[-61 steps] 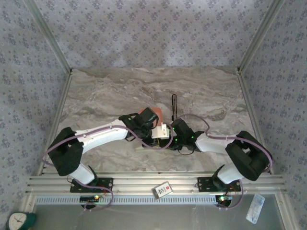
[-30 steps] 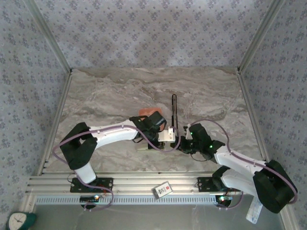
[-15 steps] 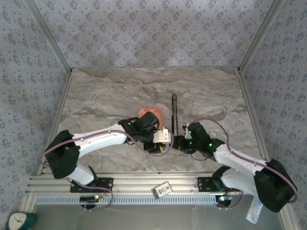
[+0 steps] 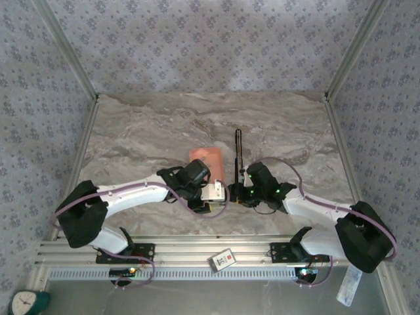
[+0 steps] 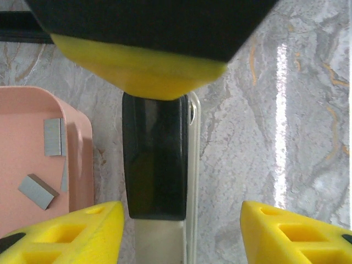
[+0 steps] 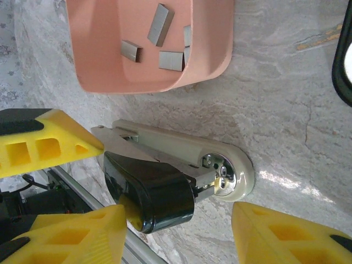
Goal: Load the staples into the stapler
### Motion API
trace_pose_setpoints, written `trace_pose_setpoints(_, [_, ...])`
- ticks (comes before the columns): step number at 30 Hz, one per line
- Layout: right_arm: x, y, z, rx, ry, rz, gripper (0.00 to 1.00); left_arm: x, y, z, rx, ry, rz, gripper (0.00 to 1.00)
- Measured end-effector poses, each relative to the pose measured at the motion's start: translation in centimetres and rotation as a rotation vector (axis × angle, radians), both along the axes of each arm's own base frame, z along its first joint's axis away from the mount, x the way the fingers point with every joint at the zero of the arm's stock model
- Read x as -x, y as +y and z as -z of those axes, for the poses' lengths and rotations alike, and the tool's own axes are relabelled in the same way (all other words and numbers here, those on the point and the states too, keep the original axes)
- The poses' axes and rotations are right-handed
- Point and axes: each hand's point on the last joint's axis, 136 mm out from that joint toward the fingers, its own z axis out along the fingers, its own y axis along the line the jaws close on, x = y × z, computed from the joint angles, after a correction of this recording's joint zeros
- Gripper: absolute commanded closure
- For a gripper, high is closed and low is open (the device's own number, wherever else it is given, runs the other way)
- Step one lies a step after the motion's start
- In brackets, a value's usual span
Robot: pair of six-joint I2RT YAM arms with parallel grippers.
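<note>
Marble table carries everything, and my 2 arms meet near its front middle. Next in size, the salmon tray sits just beside the stapler, on its far side. The stapler's long axis runs straight away from my left gripper. Its fingers stand part open on either side of the black top and grip nothing, 1 finger close against the top and the other well apart. My right gripper is likewise part open and empty. Seen from that wrist the stapler lies crosswise, with the tray beyond it. Smallest are the staples: at least 4 short grey strips loose in the tray. I judge my left gripper the nearer to them, but it is closing around the stapler's black top. Whether the stapler's magazine is open I cannot tell.
</note>
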Motion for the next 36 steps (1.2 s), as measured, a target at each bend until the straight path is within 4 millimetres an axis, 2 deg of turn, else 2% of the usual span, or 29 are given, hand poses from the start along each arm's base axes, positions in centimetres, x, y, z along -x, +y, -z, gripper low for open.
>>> trace_pose_setpoints(8, [0.0,0.2,1.5,0.022,0.023,-0.018,0.54,-0.2,-0.2,1.5,-0.023,0.016,0.000,0.46])
trace_pose_setpoints(14, [-0.3,0.9,1.6,-0.002,0.018,-0.034,0.63,-0.2,-0.2,2.3,-0.043,0.023,0.001,0.48])
trace_pose_setpoints(20, [-0.3,0.9,2.0,0.012,0.022,-0.041,0.67,-0.4,-0.2,2.6,-0.052,0.023,-0.003,0.53])
trace_pose_setpoints(22, [-0.3,1.0,2.0,0.013,0.019,-0.045,0.66,-0.5,-0.2,2.6,-0.054,0.020,-0.004,0.56])
trace_pose_setpoints(26, [-0.3,0.8,1.9,0.025,0.001,-0.054,0.50,-0.9,-0.4,2.6,-0.055,0.016,-0.005,0.63])
trace_pose_setpoints(28, [-0.2,0.4,1.7,0.041,-0.006,-0.053,0.47,-0.9,-0.4,2.5,-0.056,0.014,-0.005,0.65])
trace_pose_setpoints(33, [-0.4,-0.9,-0.4,0.040,-0.066,-0.026,0.45,-1.0,-0.4,2.5,-0.060,0.017,-0.006,0.81])
trace_pose_setpoints(36, [-0.8,-1.9,-1.7,0.035,-0.101,0.005,0.44,-1.0,-0.5,2.4,-0.060,0.019,-0.008,0.85])
